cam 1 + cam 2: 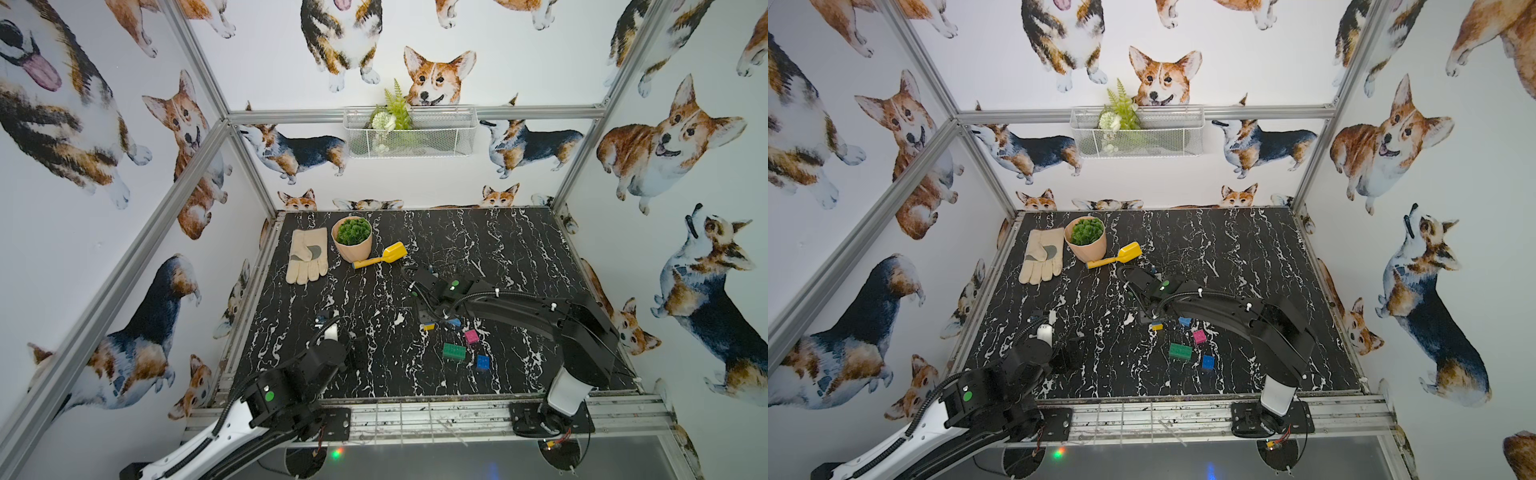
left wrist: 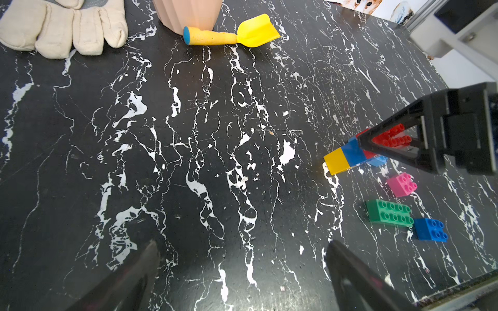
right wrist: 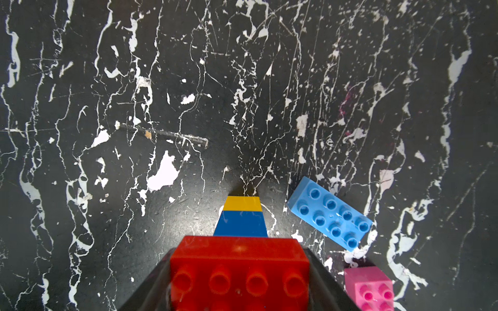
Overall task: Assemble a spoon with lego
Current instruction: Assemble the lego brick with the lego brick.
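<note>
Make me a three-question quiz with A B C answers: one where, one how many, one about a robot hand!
1. Where is the shovel? A) beside the pot B) on the glove C) in the basket
2. How many loose bricks lie on the table? A) two B) four C) seven
3. What does the right gripper hold? A) nothing B) the glove C) the red brick

1 A: its handle lies by the pot. 2 B: light blue, pink, green, blue. 3 C: its jaws clamp the red brick.
</note>
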### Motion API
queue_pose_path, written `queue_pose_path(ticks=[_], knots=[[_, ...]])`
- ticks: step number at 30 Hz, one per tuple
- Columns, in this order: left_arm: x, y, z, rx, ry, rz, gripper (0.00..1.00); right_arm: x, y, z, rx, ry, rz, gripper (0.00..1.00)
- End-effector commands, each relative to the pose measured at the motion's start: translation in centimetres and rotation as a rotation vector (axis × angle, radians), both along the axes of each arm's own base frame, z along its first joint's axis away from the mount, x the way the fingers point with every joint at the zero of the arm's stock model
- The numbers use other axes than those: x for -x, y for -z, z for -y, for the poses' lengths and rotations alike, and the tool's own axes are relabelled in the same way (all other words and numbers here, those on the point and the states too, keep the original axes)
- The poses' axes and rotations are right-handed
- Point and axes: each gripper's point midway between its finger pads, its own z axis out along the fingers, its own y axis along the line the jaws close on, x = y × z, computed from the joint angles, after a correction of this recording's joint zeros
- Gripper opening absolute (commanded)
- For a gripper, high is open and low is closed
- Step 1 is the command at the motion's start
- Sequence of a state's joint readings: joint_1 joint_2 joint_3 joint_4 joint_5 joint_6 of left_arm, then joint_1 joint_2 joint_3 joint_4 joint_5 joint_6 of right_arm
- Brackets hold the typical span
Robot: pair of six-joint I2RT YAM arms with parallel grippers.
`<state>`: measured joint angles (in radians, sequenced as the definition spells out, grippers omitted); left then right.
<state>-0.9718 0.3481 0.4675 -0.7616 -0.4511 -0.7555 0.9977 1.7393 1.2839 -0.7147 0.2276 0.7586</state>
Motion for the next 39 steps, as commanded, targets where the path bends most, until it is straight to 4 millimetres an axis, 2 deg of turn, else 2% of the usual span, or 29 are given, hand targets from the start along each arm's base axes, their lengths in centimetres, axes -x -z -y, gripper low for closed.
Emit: queue_pose_path(ticks=[1, 14, 27, 39], knots=[[-0.1, -0.2, -0.3, -0.007, -0.017, 0.004, 1.00, 2.2, 1.9, 2.2, 0.091, 0.009, -0.125, 0.32], [-0.1, -0.2, -0.3, -0.005, -0.016, 0.006, 1.00, 1.8, 1.2, 0.6, 0.065, 0.041, -0.104, 0.35], [-0.1, -0.2, -0.3, -0.002, -0.014, 0.007, 1.00, 1.7, 0.4, -0.1, 0.031, 0.051, -0.084, 0.52], [-0.1, -0.3, -0.3, 0.002, -0.015, 0.011, 1.00, 1.4, -0.2, -0.8, -0.003, 0.051, -0.072, 0.62]])
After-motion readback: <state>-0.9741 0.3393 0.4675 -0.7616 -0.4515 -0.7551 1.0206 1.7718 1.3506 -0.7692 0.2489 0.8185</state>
